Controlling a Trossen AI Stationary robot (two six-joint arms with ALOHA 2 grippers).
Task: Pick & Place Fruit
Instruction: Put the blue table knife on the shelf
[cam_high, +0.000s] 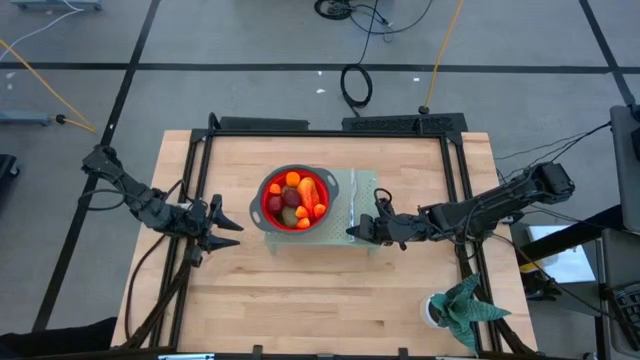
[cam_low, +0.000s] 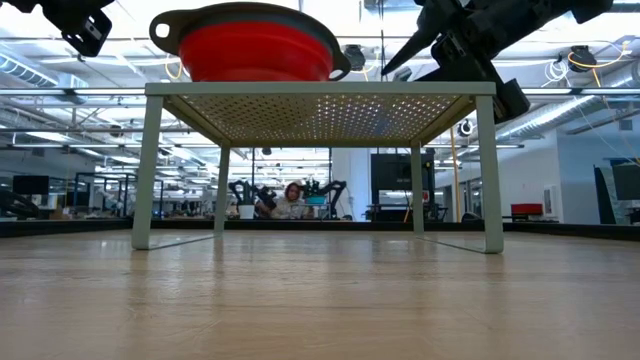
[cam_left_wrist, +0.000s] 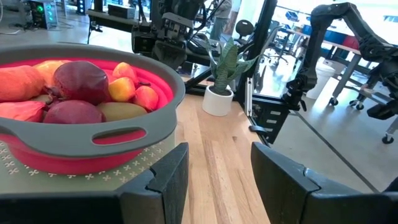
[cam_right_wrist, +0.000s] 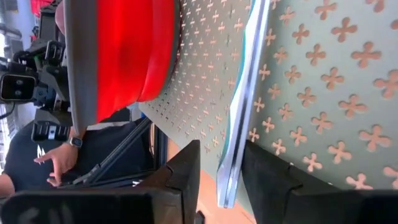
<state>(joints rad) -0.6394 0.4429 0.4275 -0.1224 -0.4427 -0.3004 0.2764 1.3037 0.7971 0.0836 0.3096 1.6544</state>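
Wooden table (cam_high: 300, 310), and on it a perforated metal stand (cam_low: 320, 112) that raises everything off the top. A red collapsible bowl (cam_high: 293, 200) with a grey rim sits on the stand, toward its left part. The fruit (cam_left_wrist: 81, 93) is all piled inside the bowl: dark red rounds, a kiwi, orange pieces.

Right gripper (cam_high: 365, 228) sits at the stand's right edge, jaws apart and straddling a silver knife (cam_right_wrist: 239, 124) lying on the perforated top. Left gripper (cam_high: 222, 222) hovers left of the bowl, jaws apart, holding nothing.

Risks, as I judge them:
- Right jaws could snag the knife and drag it off the stand, or nudge the stand itself, shifting the bowl.
- The left gripper, if it reaches in, could catch the grey rim and tip the bowl, spilling fruit.
- Round pieces would likely roll off the table.
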